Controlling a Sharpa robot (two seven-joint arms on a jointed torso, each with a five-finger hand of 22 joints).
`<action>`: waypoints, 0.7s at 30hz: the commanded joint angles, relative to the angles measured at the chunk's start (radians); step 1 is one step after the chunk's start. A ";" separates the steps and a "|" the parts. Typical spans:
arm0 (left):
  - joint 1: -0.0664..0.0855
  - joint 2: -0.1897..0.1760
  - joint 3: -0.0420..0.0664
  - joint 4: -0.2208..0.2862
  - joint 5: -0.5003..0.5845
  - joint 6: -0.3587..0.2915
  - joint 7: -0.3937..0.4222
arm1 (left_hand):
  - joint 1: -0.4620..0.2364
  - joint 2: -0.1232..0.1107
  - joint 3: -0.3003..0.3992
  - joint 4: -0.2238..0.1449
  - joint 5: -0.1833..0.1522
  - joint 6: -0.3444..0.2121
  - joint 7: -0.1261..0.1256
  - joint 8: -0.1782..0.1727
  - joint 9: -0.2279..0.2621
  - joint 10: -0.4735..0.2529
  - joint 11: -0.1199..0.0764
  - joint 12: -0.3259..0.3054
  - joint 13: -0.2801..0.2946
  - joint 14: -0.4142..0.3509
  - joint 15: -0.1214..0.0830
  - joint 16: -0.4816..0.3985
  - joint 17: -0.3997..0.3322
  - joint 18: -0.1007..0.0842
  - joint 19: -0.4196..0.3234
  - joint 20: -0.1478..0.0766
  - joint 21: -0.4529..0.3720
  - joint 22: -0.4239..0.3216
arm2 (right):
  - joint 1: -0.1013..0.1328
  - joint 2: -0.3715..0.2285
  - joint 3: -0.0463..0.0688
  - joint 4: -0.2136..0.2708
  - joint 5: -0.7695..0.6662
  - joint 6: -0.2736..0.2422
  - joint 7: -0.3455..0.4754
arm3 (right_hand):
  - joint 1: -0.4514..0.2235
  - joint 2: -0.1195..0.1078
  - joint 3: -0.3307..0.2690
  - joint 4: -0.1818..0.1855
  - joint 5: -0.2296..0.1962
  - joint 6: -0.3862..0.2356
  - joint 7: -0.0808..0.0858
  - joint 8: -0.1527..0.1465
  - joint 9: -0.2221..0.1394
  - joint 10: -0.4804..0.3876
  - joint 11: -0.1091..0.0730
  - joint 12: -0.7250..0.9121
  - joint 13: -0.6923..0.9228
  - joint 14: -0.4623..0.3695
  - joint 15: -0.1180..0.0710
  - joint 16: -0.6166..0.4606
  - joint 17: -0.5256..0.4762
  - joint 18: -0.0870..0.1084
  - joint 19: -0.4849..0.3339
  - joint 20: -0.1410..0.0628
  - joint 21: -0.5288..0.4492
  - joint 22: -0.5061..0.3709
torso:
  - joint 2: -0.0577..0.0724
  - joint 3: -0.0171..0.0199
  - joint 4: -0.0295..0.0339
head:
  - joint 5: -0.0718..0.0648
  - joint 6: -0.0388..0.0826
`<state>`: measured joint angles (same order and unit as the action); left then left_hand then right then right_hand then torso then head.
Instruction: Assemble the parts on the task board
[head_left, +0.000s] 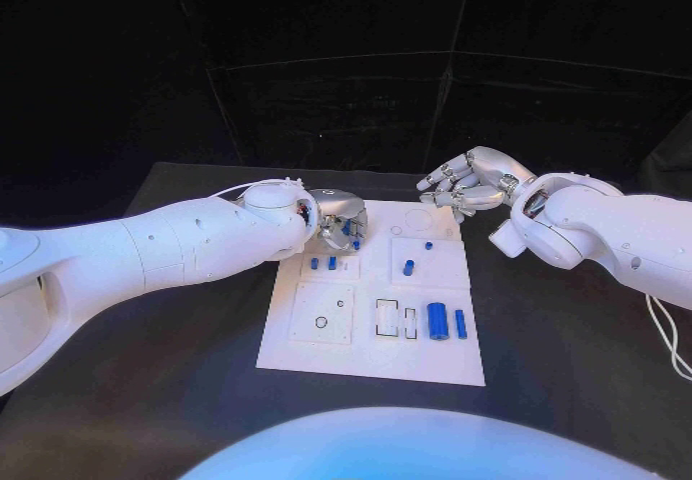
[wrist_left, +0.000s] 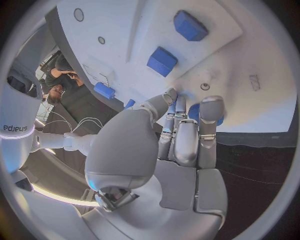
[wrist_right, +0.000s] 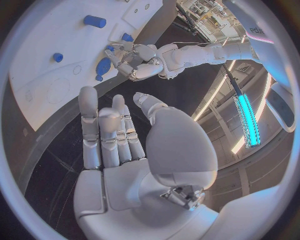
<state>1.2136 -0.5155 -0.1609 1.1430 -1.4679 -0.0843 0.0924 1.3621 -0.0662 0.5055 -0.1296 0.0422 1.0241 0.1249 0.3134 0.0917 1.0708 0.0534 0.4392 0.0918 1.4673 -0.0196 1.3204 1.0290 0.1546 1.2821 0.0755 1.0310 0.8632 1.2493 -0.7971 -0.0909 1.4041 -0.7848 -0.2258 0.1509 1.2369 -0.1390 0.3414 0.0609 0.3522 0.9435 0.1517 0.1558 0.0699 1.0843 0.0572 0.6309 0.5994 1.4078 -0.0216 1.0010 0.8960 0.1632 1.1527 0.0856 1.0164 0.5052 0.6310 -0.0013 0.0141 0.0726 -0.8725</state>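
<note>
White glossy arm shells, silver hands: left hand (head_left: 336, 218), right hand (head_left: 469, 182); white cable (head_left: 666, 345) trailing behind right arm.

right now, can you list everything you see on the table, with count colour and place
table: one, black, under everything
board: one, white, middle of the table
tall parts: two, blue, side by side on the board's near right part
small parts: at least four, blue, spread over the board's middle and far half; two stand just near the left hand
outlines: several, dark rings and rectangles drawn or cut on the board's near half
left hand: one, silver, fingers down at a blue piece on the board's far left part; whether it grips it I cannot tell
right hand: one, silver, fingers apart, holding nothing, above the board's far right corner
</note>
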 joint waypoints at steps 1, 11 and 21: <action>0.003 -0.011 0.013 0.018 0.018 -0.042 0.017 | -0.012 0.001 0.007 0.002 0.005 0.007 -0.001 -0.006 -0.001 0.007 0.002 -0.006 -0.002 0.006 -0.007 -0.003 -0.003 -0.010 0.007 0.001 0.006 0.000 | 0.002 0.001 0.001 -0.001 -0.001 0.005 0.012 | -0.003 0.009 0.002 0.006 0.005 -0.009 0.000 0.003 0.000 -0.005 0.004 0.004 -0.002 0.002 0.003 -0.003 0.001 0.014 0.003 0.001 -0.004 -0.001 | -0.001 0.0003 0.0019 | 0.001 0.000; 0.004 -0.050 0.051 0.059 0.052 -0.064 0.018 | -0.021 -0.001 0.006 0.003 0.005 0.011 -0.001 -0.009 -0.002 0.010 0.002 -0.011 -0.004 0.006 -0.007 -0.005 -0.008 -0.010 0.006 0.001 0.006 0.000 | 0.002 0.005 0.001 -0.007 -0.001 0.007 0.013 | -0.003 0.009 0.002 0.006 0.005 -0.009 0.000 0.003 0.000 -0.005 0.004 0.004 -0.002 0.002 0.003 -0.003 0.001 0.014 0.003 0.001 -0.004 -0.001 | 0.000 -0.0006 0.0010 | 0.007 0.000; 0.004 -0.123 0.058 0.106 0.083 -0.023 -0.002 | -0.027 -0.004 0.005 0.004 0.005 0.014 -0.002 -0.011 -0.003 0.014 0.001 -0.015 -0.006 0.006 -0.007 -0.007 -0.013 -0.010 0.007 0.001 0.008 0.003 | 0.001 0.005 0.001 -0.010 -0.001 0.008 0.013 | -0.003 0.009 0.002 0.006 0.005 -0.009 0.000 0.003 0.000 -0.005 0.004 0.004 -0.002 0.002 0.003 -0.003 0.001 0.014 0.003 0.001 -0.004 -0.001 | 0.001 0.0006 0.0008 | 0.009 0.002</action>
<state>1.2156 -0.6336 -0.1039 1.2422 -1.4142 -0.1246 0.0961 1.3471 -0.0715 0.5082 -0.1271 0.0423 1.0312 0.1249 0.3068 0.0880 1.0759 0.0553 0.4297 0.0876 1.4673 -0.0196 1.3204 1.0172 0.1546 1.2826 0.0750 1.0350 0.8645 1.2491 -0.7926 -0.0909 1.3937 -0.7849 -0.2247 0.1535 1.2369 -0.1390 0.3414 0.0609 0.3522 0.9436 0.1517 0.1558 0.0699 1.0843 0.0572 0.6309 0.5996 1.4078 -0.0216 1.0010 0.8957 0.1632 1.1527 0.0856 1.0164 0.5052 0.6315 -0.0013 0.0151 0.0806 -0.8703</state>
